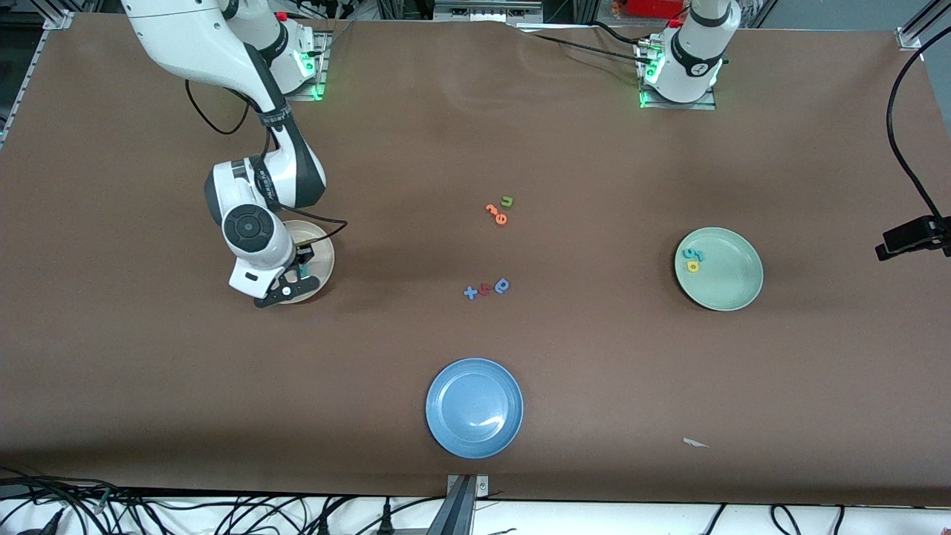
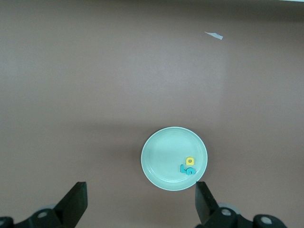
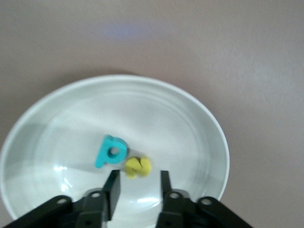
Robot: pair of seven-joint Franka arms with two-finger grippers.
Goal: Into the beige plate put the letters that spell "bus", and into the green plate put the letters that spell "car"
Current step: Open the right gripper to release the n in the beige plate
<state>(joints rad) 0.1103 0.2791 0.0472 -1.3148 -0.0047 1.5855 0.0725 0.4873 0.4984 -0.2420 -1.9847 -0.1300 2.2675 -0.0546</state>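
Note:
The beige plate [image 1: 324,253] lies at the right arm's end of the table. My right gripper [image 1: 294,285] [image 3: 138,176] hangs low over it, open, with nothing between its fingers. In the plate lie a teal "b" [image 3: 110,151] and, just past the fingertips, a yellow letter [image 3: 138,166] whose shape I cannot read. The green plate [image 1: 732,286] [image 2: 161,161] sits at the left arm's end and holds a yellow "a" [image 2: 190,161] beside teal letters [image 2: 187,169]. My left gripper [image 2: 140,206] is high above the table beside the green plate, open wide and empty.
Mid-table lie a green "u" [image 1: 507,200] with orange letters [image 1: 496,214], and nearer the camera a blue, red and blue group [image 1: 487,289]. A blue plate [image 1: 474,407] sits near the front edge. A white paper scrap [image 1: 695,443] lies nearer the camera than the green plate.

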